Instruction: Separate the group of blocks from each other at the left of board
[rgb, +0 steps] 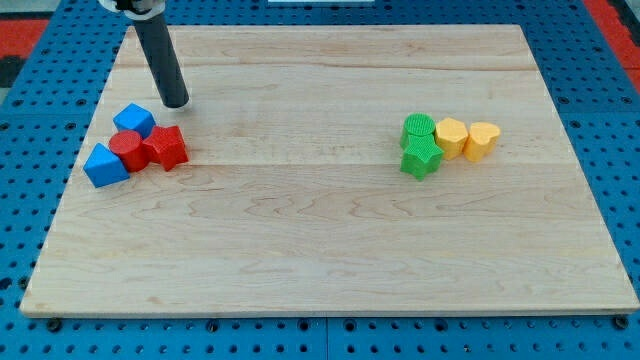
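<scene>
Presently: rod slanting down from the view's top left, my tip (176, 103) resting on the wooden board (320, 230), which lies on a blue pegboard counter (20, 200). No pincer on this arm, only the plain rod; nothing pinched, nothing held. Tip placed just above and to the right of the left cluster, near but apart from it, closest to the blue cube (133, 120) and the red star (166, 147). Left cluster, near the board's left edge: four blocks packed together. Blue cube at the cluster's top; red cylinder (126, 150) just below it, touching; red star pressed against the cylinder's right side; second blue block (104, 164), shape wedge-like but hard to make out, at lower left, touching the cylinder. No gaps visible between these four, so still bunched, not separated. Right cluster, well apart across the board: green cylinder (419, 128) with green star (420, 158) just below it, touching; yellow hexagon-like block (451, 136) against the green cylinder's right side; yellow heart (483, 140) beside that, at the far right of the row, touching or nearly so. Red pegboard patches at the view's top corners.
</scene>
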